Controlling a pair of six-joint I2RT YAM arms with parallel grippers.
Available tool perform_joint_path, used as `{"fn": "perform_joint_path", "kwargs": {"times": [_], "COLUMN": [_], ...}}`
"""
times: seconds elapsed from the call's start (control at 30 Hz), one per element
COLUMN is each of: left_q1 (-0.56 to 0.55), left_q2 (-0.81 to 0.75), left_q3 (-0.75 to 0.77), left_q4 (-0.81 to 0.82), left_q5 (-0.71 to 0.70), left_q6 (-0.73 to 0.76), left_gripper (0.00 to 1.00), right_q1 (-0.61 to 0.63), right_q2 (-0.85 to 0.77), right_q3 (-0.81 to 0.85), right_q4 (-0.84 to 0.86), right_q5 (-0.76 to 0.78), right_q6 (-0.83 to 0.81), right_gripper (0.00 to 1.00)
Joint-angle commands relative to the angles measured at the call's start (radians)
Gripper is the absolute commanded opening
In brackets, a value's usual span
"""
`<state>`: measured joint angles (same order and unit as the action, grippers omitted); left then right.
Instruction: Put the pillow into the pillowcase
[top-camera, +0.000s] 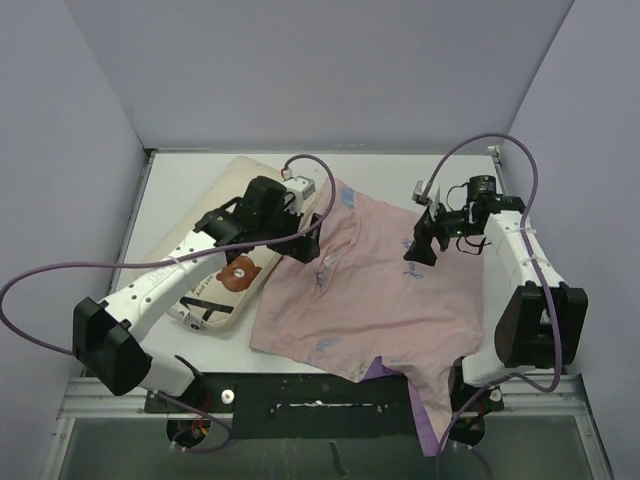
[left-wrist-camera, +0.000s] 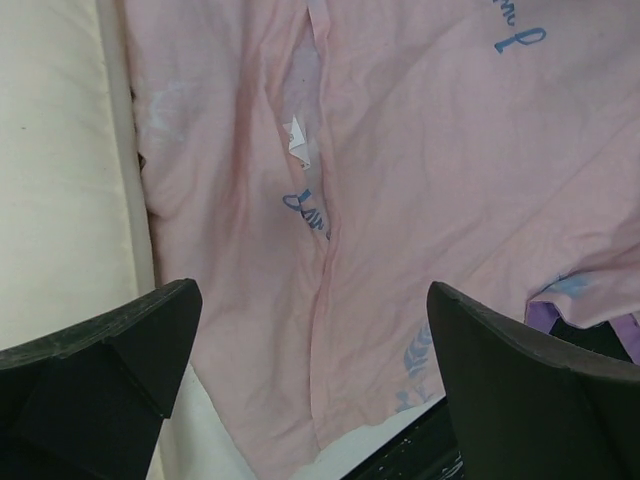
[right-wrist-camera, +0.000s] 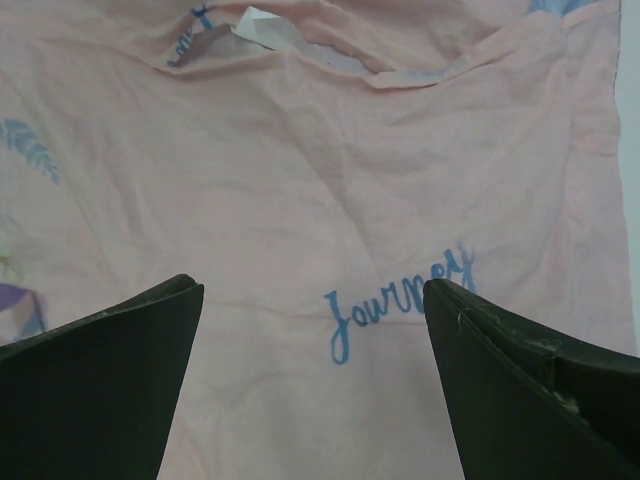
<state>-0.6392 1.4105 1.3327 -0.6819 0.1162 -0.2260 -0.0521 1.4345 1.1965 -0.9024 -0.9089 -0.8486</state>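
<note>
left gripper (left-wrist-camera: 312, 300) spread, holding nothing; right gripper (right-wrist-camera: 312, 290) likewise | pillow (top-camera: 240, 275) lies left, just beside pillowcase (top-camera: 390, 290), pale side up | risk: pinching both layers shuts the mouth — opening seems flat, hard to tell

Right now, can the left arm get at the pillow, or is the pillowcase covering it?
Probably yes. The open left hand hangs over the line where the pillow meets the pillowcase. The pillow's top lies uncovered, so a short move left should reach it.
</note>
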Motion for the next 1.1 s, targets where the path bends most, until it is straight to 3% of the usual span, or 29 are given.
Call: {"fn": "perform_joint_path", "kwargs": {"times": [0.0,0.3,0.57,0.8,0.87,0.97,1.07], "left_q1": [-0.038,-0.049,-0.051,-0.051,-0.05,-0.045,-0.037], "left_q2": [0.028,0.195,0.415,0.519,0.531,0.555,0.587], "left_q3": [-0.038,-0.044,0.083,0.141,0.138,0.151,0.185], "left_q4": [0.177,0.26,0.111,0.018,0.025,0.018,-0.013], "left_q5": [-0.013,-0.012,-0.103,-0.115,-0.102,-0.059,-0.012], "left_q6": [-0.002,-0.054,-0.119,-0.114,-0.107,-0.085,-0.064], "left_gripper": [0.98,0.92,0.79,0.73,0.64,0.4,0.21], "right_q1": [0.008,0.029,0.071,0.077,0.077,0.077,0.076], "right_q2": [0.145,0.395,0.527,0.552,0.554,0.567,0.581], "right_q3": [0.114,0.288,0.35,0.323,0.305,0.298,0.311], "right_q4": [-0.016,0.125,0.218,0.238,0.237,0.216,0.185], "right_q5": [0.04,0.273,0.496,0.585,0.6,0.608,0.601], "right_q6": [-0.205,-0.048,0.009,0.035,0.033,0.031,0.049], "right_gripper": [0.98,0.98,0.98,1.0,0.99,0.95,0.79]}}
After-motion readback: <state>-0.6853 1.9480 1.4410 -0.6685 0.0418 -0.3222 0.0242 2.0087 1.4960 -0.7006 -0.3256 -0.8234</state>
